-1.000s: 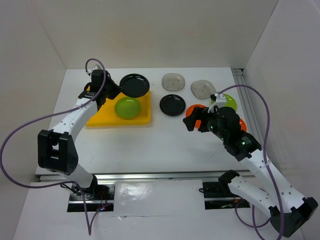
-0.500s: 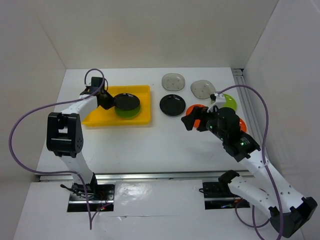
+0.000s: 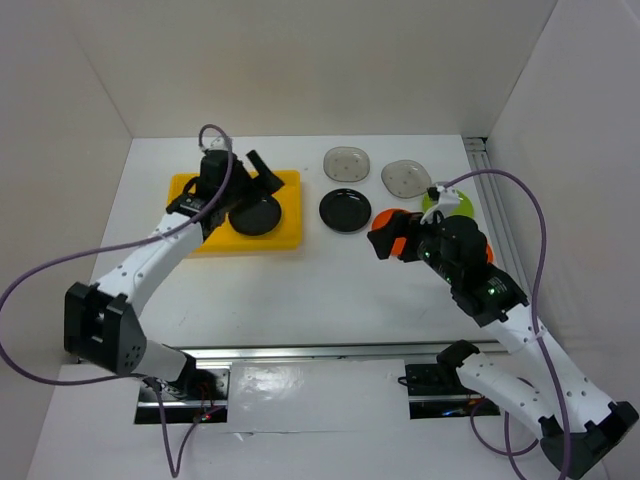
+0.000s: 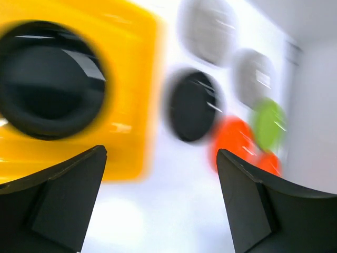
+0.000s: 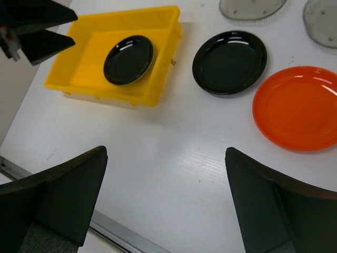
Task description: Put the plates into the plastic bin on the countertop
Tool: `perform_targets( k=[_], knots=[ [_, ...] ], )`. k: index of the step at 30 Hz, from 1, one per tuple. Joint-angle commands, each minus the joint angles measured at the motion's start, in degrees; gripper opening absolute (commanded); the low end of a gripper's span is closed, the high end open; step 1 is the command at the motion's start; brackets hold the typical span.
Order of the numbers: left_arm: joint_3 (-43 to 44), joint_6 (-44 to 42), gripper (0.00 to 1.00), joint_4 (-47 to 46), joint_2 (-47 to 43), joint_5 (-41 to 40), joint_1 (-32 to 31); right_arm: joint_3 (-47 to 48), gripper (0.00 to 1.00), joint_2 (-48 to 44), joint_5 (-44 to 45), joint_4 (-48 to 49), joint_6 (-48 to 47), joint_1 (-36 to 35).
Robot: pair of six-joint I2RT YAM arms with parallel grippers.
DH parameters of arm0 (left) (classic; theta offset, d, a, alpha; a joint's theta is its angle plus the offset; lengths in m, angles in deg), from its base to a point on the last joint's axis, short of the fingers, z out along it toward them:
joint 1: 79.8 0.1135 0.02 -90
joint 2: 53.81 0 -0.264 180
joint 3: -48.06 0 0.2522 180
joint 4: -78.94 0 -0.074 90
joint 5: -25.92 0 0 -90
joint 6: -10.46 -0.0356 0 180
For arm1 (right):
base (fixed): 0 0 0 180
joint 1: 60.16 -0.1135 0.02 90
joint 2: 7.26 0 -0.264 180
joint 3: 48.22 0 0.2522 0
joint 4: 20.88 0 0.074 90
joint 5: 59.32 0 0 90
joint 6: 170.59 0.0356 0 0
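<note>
The yellow plastic bin (image 3: 285, 232) stands at the back left of the white countertop (image 3: 300, 280), with a black plate (image 3: 255, 215) lying in it. My left gripper (image 3: 258, 178) hovers open and empty above the bin's far side. In the left wrist view, motion-blurred, the bin (image 4: 131, 105) and its black plate (image 4: 50, 87) lie beyond the open left gripper (image 4: 161, 152). Another black plate (image 5: 229, 61) and an orange plate (image 5: 297, 108) lie on the countertop ahead of my open, empty right gripper (image 5: 166, 152). Two grey plates (image 3: 347, 162) (image 3: 405, 176) and a green plate (image 3: 452, 204) sit further back.
White walls close in the countertop on the left, back and right. A metal rail (image 3: 300, 352) runs along the near edge. A second orange plate (image 4: 268, 163) lies at the far right, mostly hidden under my right arm in the top view.
My left gripper carried the black plate down over the green plate in the bin, opened, let it go and drew back. The green plate is now covered. The right gripper shifted slightly.
</note>
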Motion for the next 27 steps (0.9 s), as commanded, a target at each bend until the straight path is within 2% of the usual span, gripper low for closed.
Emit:
perform_targets(
  k=[1,5,8,11,16,19,23,27],
  knots=[
    [-2.02,0.51,0.99,-5.86,-4.79,0.12,-9.44,5.25,1.0,-2.76,5.54,-2.53,-0.3,0.03],
    [-6.84,6.58,0.99,-14.28,-2.25,1.36,-18.86,8.59,1.0,-5.31,12.66,-7.72,1.1,0.03],
    [-8.08,10.26,0.99,-22.02,4.33,0.39,-24.66,9.82,1.0,-9.08,16.01,-9.57,2.33,0.03],
    [-7.38,13.25,0.99,-30.08,12.85,-0.14,-28.36,12.28,1.0,-12.16,17.51,-11.24,2.33,0.03],
    [-0.55,15.73,0.98,-37.23,26.48,0.57,-30.05,15.35,1.0,-12.17,16.29,-15.28,2.33,0.03],
    [4.55,16.43,0.96,-37.43,32.9,-0.57,-31.28,15.36,1.0,-13.58,15.49,-16.61,2.33,0.03],
    [12.03,16.96,0.91,-32.61,40.02,-3.03,-32.5,14.74,1.0,-16.13,15.49,-17.13,2.33,0.03],
    [14.07,20.55,0.86,-29.95,43.37,-4.79,-32.51,16.23,1.0,-17.45,16.63,-19.59,2.33,0.03]
  ],
)
